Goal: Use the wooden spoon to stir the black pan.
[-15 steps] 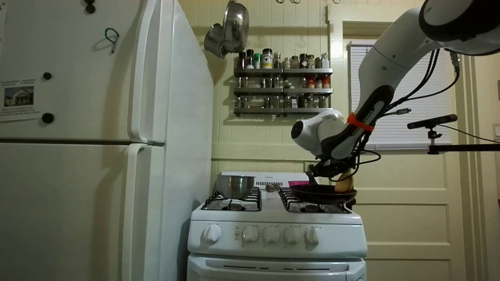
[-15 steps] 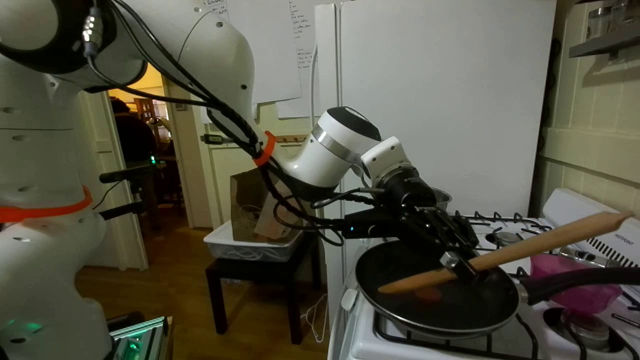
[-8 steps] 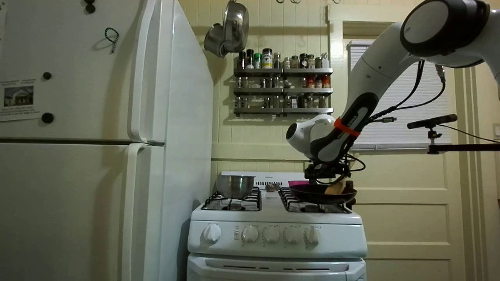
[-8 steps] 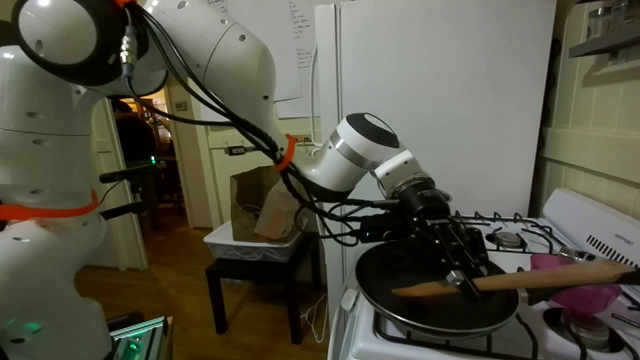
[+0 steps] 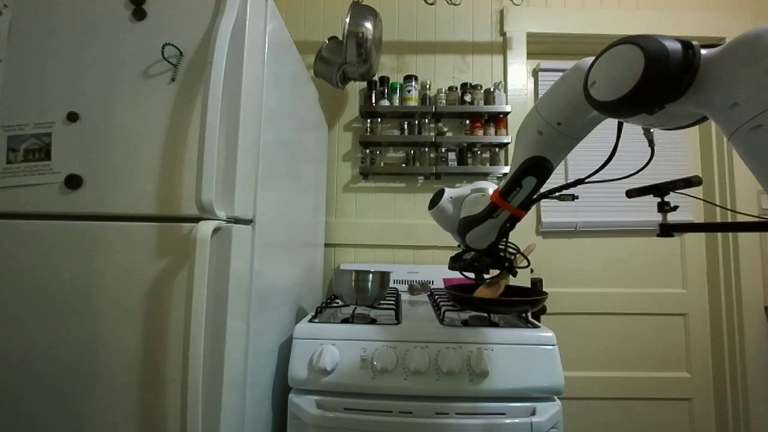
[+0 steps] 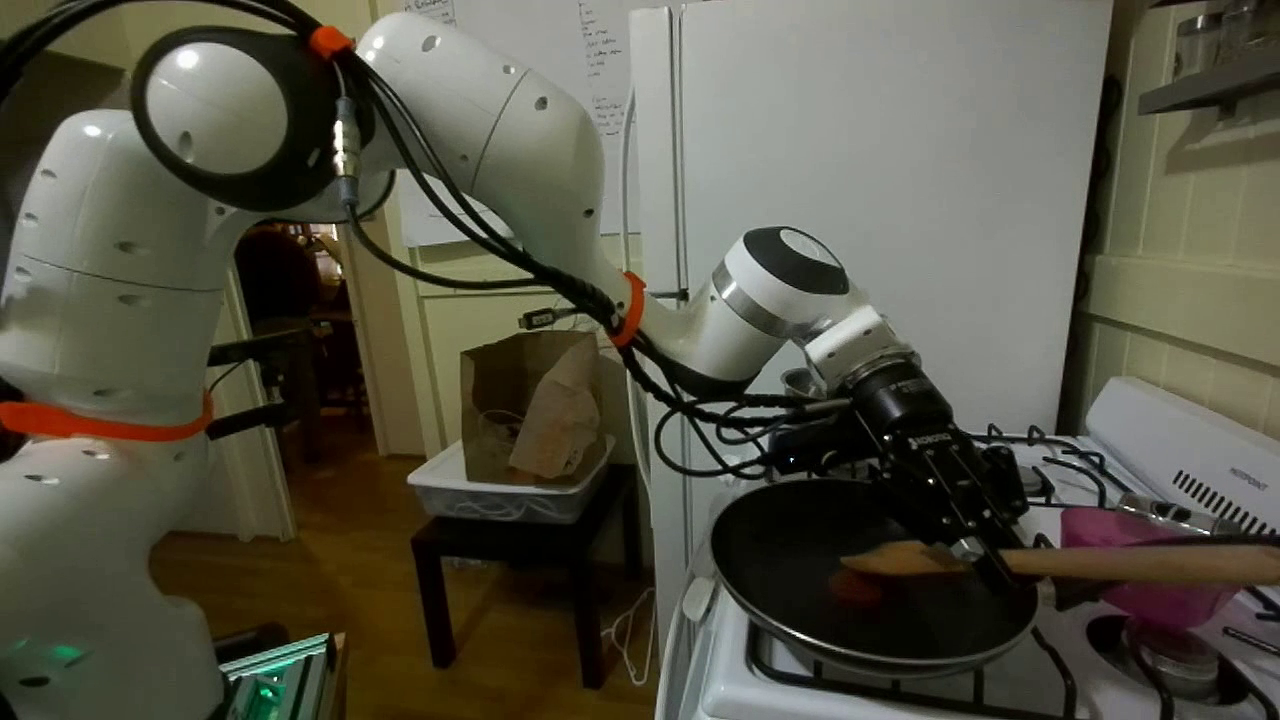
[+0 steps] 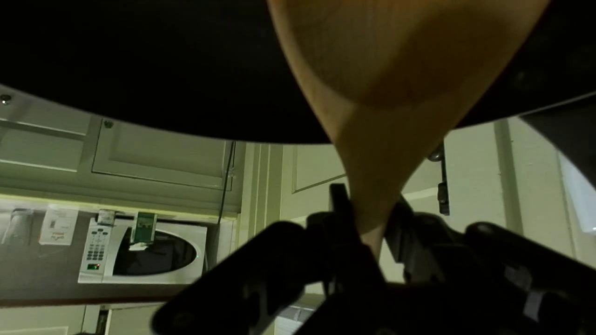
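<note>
The black pan [image 5: 522, 307] sits on a stove burner and shows in both exterior views [image 6: 790, 625]. A red mark shows on its floor. My gripper [image 6: 985, 562] is over the pan, on its handle side, shut on the wooden spoon [image 6: 1140, 563]. The spoon is gripped just behind its head, which lies over the pan floor; its handle reaches out past the rim. In an exterior view the spoon head [image 5: 491, 288] dips behind the pan's near rim. In the wrist view the fingers [image 7: 370, 214] clasp the spoon neck [image 7: 379, 153]. I cannot tell whether the head touches the pan.
A steel pot [image 5: 362, 287] stands on the stove's left burners in an exterior view. A pink bowl [image 6: 1145, 595] stands close by the pan's handle, under the spoon handle. The white fridge [image 6: 870, 250] is beside the stove [image 5: 420, 333]. The stove's back panel [image 6: 1150, 430] rises behind.
The arm and spoon have swept across the pan, leftward in an exterior view and toward the pan's handle in an exterior view. The spoon handle has swung lower there. The pan stays put.
</note>
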Motion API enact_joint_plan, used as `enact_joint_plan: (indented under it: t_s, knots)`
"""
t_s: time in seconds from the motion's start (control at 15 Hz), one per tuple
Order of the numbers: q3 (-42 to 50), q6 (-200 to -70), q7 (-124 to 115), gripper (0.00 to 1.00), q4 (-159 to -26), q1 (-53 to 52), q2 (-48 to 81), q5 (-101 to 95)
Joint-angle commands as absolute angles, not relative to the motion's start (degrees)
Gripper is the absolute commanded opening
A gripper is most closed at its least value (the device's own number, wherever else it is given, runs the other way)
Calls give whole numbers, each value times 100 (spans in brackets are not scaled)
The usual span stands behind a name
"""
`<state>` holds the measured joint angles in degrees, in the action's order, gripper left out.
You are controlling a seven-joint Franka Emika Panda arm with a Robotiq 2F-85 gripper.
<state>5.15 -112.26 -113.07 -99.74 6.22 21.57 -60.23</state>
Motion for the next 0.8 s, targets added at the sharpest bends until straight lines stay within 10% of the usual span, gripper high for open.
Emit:
enact_joint_plan:
  t_s: [0.0, 0.73]
  knots:
    - [531, -11466, -11343, 5, -9415, 581, 2608, -5597]
    - [553, -11828, -11014, 5, -9687, 446, 2561, -5480]
